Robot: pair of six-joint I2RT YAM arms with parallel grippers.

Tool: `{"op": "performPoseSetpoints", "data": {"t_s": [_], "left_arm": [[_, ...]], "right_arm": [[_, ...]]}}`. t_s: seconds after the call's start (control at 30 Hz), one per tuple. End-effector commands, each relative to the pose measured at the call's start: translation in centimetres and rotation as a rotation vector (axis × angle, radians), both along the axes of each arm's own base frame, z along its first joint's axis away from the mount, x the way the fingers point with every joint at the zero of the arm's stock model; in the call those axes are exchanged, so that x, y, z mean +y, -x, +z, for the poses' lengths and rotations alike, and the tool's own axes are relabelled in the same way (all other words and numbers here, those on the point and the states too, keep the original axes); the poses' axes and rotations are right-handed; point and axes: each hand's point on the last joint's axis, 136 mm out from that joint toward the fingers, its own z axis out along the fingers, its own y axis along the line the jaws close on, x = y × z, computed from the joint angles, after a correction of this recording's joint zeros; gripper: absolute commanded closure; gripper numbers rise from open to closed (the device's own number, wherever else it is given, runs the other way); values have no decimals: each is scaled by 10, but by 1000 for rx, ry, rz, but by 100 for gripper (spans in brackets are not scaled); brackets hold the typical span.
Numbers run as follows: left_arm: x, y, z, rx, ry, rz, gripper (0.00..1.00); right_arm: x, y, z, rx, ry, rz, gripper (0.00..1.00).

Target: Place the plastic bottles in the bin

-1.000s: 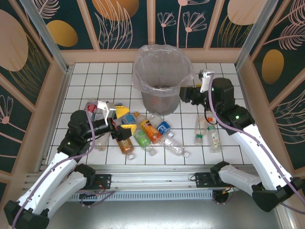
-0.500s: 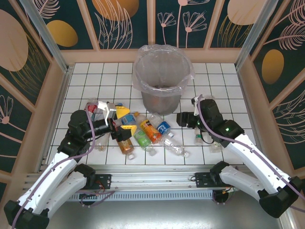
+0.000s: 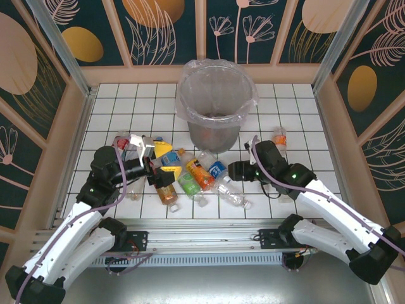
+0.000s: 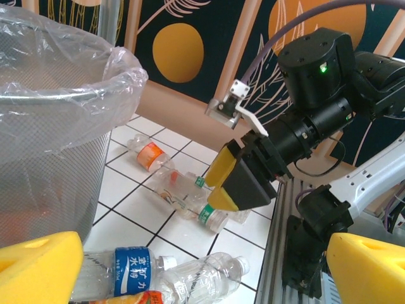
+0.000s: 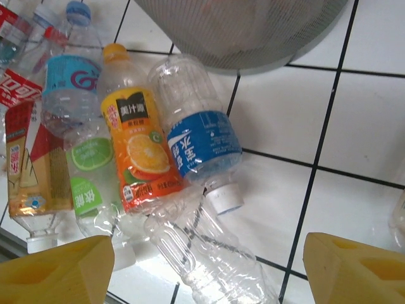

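White-tiled tabletop [image 3: 126, 107] boxed in by leaf-pattern panels, both arms over it. Starting at the right gripper [image 5: 205, 269], I see its yellow pads [image 5: 57, 269] spread wide at the lower corners of its wrist view. Nothing is pinched, and it sits over a crushed clear bottle [image 5: 209, 253] with no label. Just past that is a blue-label bottle [image 5: 202, 142], white cap toward the gripper, touching an orange-juice bottle [image 5: 142, 149]. Next come a lime-label bottle [image 5: 85, 180] and a red-and-brown-label bottle [image 5: 25, 158], all flat and packed side by side. A pale-blue-label bottle [image 5: 69, 76] lies at the far end of that row. The grey mesh wall of the bin [image 5: 240, 31] stands just behind the heap.

The left gripper [image 3: 158, 162] also has its pads wide apart and holds nothing, over the left end of the same heap. Its wrist view gives me the bin's clear bag liner [image 4: 95, 82] close on the left. Beyond that, behind the right gripper, an orange-label bottle [image 4: 150, 155] and two green-label bottles [image 4: 205, 215] lie flat on the tiles. From the top view the bin is upright at back centre; I can't tell what is inside.
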Motion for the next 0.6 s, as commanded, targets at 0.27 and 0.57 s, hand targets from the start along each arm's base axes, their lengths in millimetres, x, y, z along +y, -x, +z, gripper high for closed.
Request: {"op": "performPoseSetpoints", "data": {"t_s": [0.27, 0.57], "left_arm": [[1, 5, 10, -44, 6, -10, 1], [2, 5, 10, -44, 6, 0, 1]], "right_arm": [[15, 24, -31, 99, 41, 52, 21], [27, 41, -69, 181, 131, 130, 21]]}}
